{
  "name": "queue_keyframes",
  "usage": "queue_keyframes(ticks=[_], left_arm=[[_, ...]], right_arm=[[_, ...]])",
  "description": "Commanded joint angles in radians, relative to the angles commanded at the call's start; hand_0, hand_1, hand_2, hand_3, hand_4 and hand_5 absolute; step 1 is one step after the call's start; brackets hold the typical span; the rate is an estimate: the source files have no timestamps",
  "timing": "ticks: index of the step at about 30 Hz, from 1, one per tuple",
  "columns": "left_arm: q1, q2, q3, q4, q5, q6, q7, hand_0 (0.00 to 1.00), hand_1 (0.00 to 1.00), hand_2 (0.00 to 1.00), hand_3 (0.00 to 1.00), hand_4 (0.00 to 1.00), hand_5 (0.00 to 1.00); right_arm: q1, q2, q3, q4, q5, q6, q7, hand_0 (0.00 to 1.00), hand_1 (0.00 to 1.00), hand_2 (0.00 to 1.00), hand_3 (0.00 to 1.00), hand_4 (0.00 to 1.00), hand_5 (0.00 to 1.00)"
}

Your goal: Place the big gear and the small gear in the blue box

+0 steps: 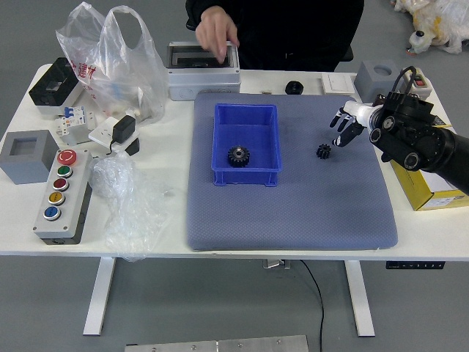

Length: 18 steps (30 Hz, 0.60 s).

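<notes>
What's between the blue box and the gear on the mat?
Head view: just bare mat from the blue box to the small gear. The black round part sits farther back, off that line.

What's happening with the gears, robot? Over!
Right hand open, empty, near small gear on mat. Big gear in blue box. Left hand out of view. Person's hand beyond box, blocking neither gear.
</notes>
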Motion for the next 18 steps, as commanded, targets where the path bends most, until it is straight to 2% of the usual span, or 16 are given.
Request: queue_keyframes(ticks=[18], left_arm=[[-0.001, -0.003, -0.006, 0.0, 0.001, 0.0, 0.0, 0.898, 0.888, 0.884, 0.869, 0.673, 0.358]], right_arm=[[-0.013, 0.032, -0.005, -0.02, 0.031, -0.007, -0.008, 0.688, 0.622, 0.725, 0.746, 0.768, 0.068]])
